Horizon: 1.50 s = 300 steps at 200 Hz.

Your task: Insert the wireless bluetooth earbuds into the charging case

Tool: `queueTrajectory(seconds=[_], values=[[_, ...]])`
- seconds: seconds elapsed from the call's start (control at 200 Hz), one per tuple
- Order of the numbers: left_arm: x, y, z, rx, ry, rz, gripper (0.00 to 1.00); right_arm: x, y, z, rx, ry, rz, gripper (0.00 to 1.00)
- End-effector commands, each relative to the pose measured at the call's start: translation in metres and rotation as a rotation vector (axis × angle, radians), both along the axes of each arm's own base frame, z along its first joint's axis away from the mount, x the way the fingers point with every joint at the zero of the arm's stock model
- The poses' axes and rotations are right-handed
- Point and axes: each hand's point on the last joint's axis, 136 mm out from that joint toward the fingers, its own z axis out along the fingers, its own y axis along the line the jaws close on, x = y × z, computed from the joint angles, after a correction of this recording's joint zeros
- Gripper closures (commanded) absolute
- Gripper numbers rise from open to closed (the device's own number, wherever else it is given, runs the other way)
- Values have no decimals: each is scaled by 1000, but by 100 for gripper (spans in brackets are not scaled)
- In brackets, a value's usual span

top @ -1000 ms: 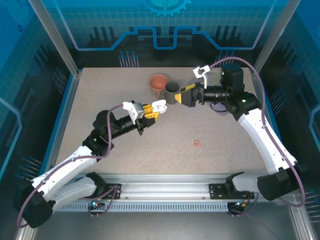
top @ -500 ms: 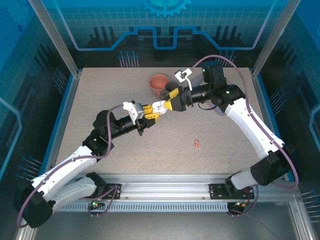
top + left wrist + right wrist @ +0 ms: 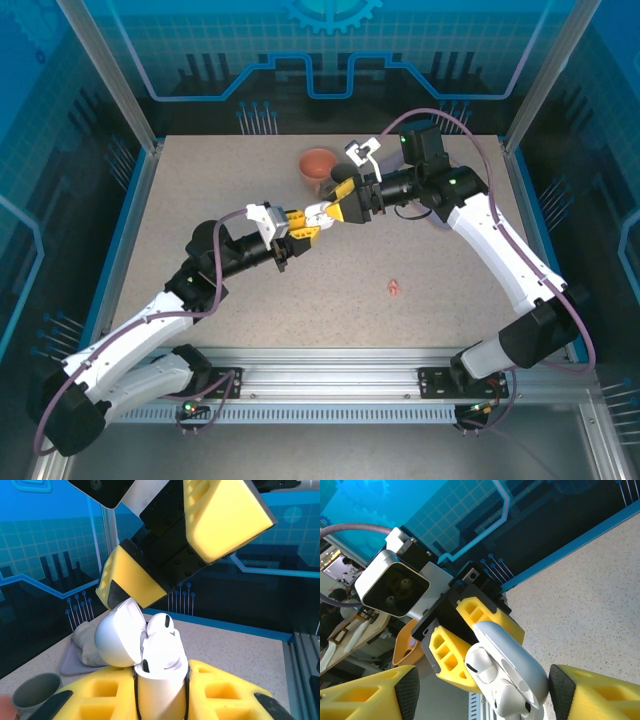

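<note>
Jaws: the left gripper (image 3: 312, 221) clamps the open case (image 3: 160, 680), bud (image 3: 161, 624) perched proud, right gripper (image 3: 340, 207) spread around it, so an off-centre squeeze could pop that bud out or snap the lid (image 3: 117, 640) shut.

Bright, even overhead light — only faint, soft shadows on the table (image 3: 330, 320). Just above the left end effector (image 3: 161, 690) the white case (image 3: 117, 640) gleams — backdrop beyond slightly soft.

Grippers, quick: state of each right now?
Left gripper: shut on the small white plastic charging case, lid open.
Right gripper: open, fingers either side of that case.
</note>
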Motion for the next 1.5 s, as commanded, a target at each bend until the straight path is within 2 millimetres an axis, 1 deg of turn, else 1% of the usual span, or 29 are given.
queueTrajectory(seconds=[0.0,0.225,0.555,0.73,0.905,0.955,1.01,1.12,1.18,1.2,1.231,1.376,1.496], values=[[-3,-3,8,-11,-16,-20,100,-18,0,19,40,-34,63,30],[-2,-4,6,-8,-11,-19,100,-24,-4,19,33,-52,64,34],[0,-5,4,-3,-3,-20,100,-31,-8,25,53,-110,56,35],[0,-5,6,-4,-8,-21,100,-28,-13,18,8,-126,11,34],[-2,-4,5,2,-9,-22,100,-15,-36,23,-27,-272,-109,30],[-2,-4,6,2,-12,-23,100,-15,-41,25,-33,-346,-125,28],[-4,-4,5,4,-12,-28,100,-16,-45,20,-44,-433,-131,25],[-7,-4,5,8,-22,-39,100,-25,-49,15,-31,-611,-102,20],[-10,-4,7,8,-28,-50,100,-32,-50,7,-34,-702,-70,18],[-11,-5,8,9,-30,-55,100,-32,-50,3,-41,-720,-64,15],[-12,-5,8,11,-31,-58,100,-34,-50,-1,-47,-747,-47,14],[-17,-5,9,26,-38,-78,100,-45,-41,-14,-59,-800,80,16],[-22,-5,11,29,-49,-98,100,-43,-29,-17,-64,-805,137,18]])
